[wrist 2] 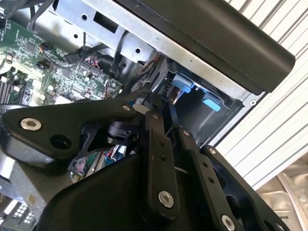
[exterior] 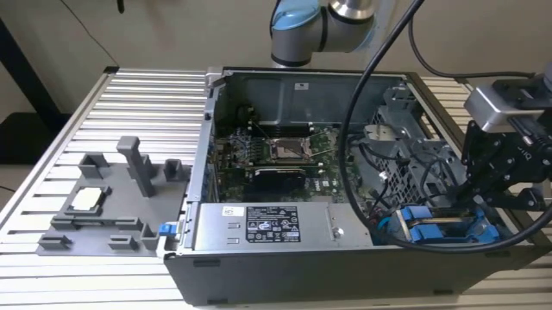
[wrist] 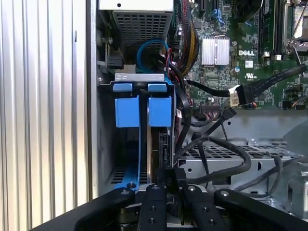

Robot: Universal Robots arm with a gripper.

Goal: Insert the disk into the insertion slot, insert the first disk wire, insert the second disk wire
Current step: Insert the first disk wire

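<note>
The disk's blue carrier [wrist: 160, 111] sits in the insertion slot [wrist: 103, 139] of the grey drive cage, beside another blue-fronted carrier [wrist: 127, 111]. In the exterior view both blue fronts [exterior: 441, 230] show at the case's near corner on the exterior view's right. My gripper [wrist: 171, 185] hangs over the disk's dark edge, shut on a black wire connector [wrist: 171, 174]. The same gripper [exterior: 472, 192] reaches down into the cage [exterior: 405, 169] from the exterior view's right. In the second wrist view its fingers [wrist 2: 157, 139] stand close together beside the blue tabs [wrist 2: 182, 83].
Black and red cables [wrist: 211, 144] loop across the cage next to the gripper. The silver power-supply box [exterior: 267, 226] lies along the case's near side, and the motherboard [exterior: 276, 155] lies behind it. A grey fixture [exterior: 112, 200] stands on the slatted table at the exterior view's left.
</note>
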